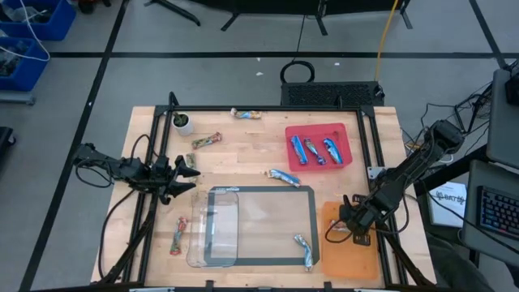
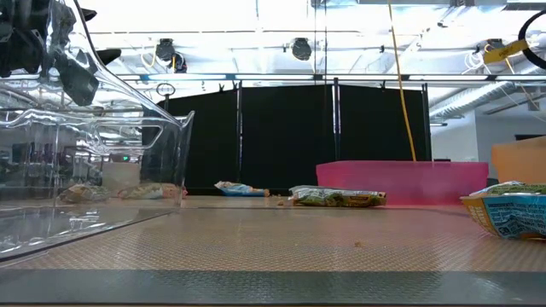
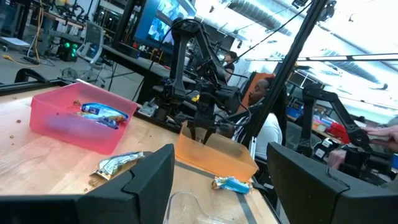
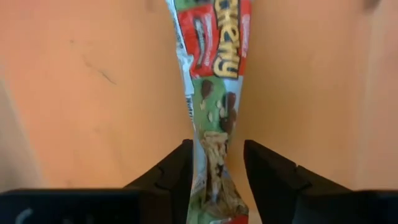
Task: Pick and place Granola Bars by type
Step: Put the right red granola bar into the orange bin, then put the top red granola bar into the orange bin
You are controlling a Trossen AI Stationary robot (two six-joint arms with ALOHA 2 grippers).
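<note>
My right gripper (image 1: pixel 351 229) points down into the orange tray (image 1: pixel 357 258) at the near right. A red-and-green granola bar (image 4: pixel 214 56) lies on the tray floor, and its green end (image 4: pixel 214 168) sits between the slightly parted fingers. My left gripper (image 1: pixel 190 174) waits open over the table's left side, holding nothing. Three blue bars lie in the red tray (image 1: pixel 345 134). Loose bars rest flat on the table: one at the far edge (image 1: pixel 247 114), one by the pot (image 1: pixel 207 140), a blue one (image 1: pixel 282 176), one near the front (image 1: pixel 304 250) and a red one (image 1: pixel 178 236). My right gripper comes from above, one finger (image 4: pixel 171 174) on each long side of the bar's green end (image 4: pixel 216 149), the fingers across the bar. The bar lies on the orange tray's floor. Whether the fingers still touch the wrapper, I cannot tell.
A clear plastic container (image 1: pixel 212 231) lies on the grey-framed mat (image 1: pixel 268 195) at the table's middle front. A small white pot with a plant (image 1: pixel 183 122) stands at the far left. Black frame posts run along both table sides.
</note>
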